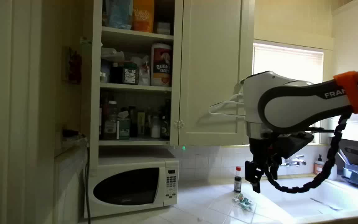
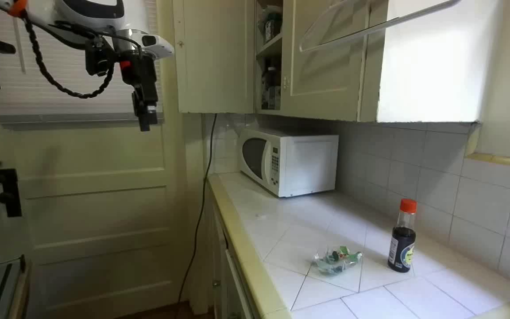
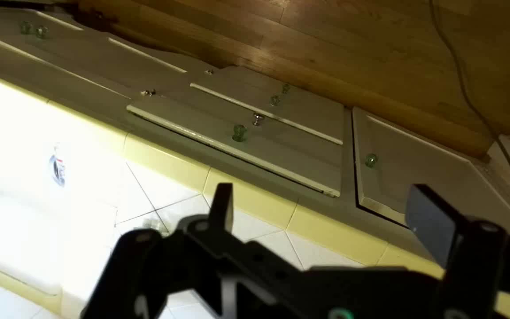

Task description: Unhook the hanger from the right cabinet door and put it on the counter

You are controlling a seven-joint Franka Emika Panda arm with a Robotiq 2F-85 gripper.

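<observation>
The thin whitish hanger (image 1: 225,114) hangs at the lower right part of the right cabinet door (image 1: 211,62). The arm hides its right part in that exterior view. In an exterior view the hanger (image 2: 379,27) is cut off by the top edge, in front of the cream door (image 2: 330,73). Its hook is not clearly seen. My gripper (image 1: 264,180) points down, lower than the hanger and apart from it; it also shows in an exterior view (image 2: 144,117). In the wrist view the gripper (image 3: 326,210) is open and empty above the pale counter (image 3: 179,210). The counter (image 2: 295,226) runs below the cabinets.
A white microwave (image 1: 129,183) stands on the counter. A red-capped bottle (image 2: 402,241) and a clear plastic wrapper (image 2: 337,260) lie near each other there. The sink (image 1: 306,199) is at the right. Open shelves (image 1: 135,87) hold jars and packages.
</observation>
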